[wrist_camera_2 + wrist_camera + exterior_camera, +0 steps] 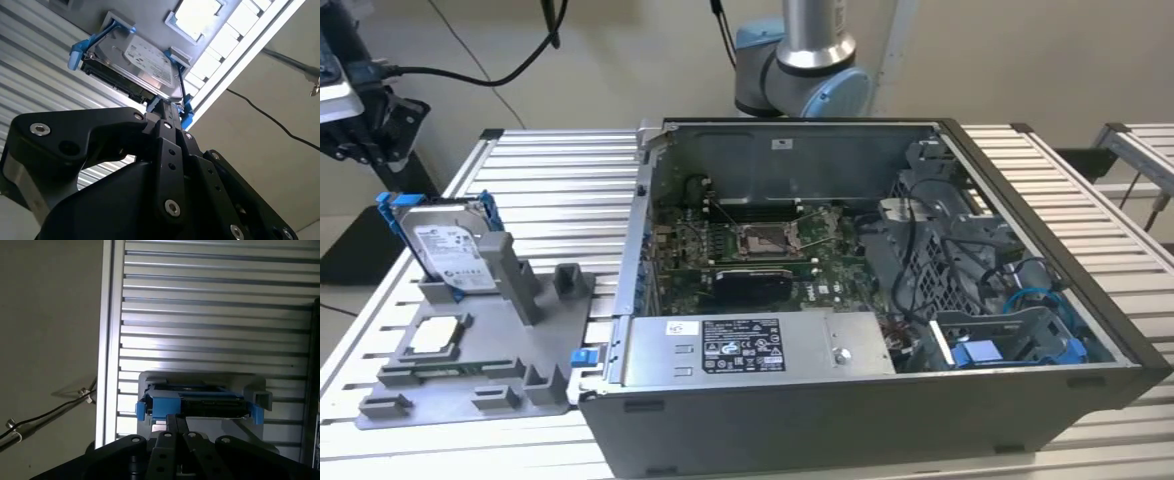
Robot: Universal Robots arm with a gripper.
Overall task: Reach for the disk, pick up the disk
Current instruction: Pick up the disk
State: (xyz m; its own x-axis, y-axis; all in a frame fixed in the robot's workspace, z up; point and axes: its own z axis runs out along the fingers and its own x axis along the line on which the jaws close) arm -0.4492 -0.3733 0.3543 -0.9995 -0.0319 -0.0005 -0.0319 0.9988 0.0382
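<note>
Gripper (169, 111) lined up on the disk (142, 60), jaws closed.
In both wrist views its black linkage converges, tips pointing at the disk's end, holding nothing; arm's grey-blue joints (801, 70) stand well apart from the disk.

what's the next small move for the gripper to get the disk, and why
Probably ease the gripper a little closer to the flat silver-grey metal disk with its white label and blue plastic bracket, lined up on its near edge. In both wrist views the disk stands in the grey plastic fixture just ahead of the gripper; contact cannot be told.
</note>
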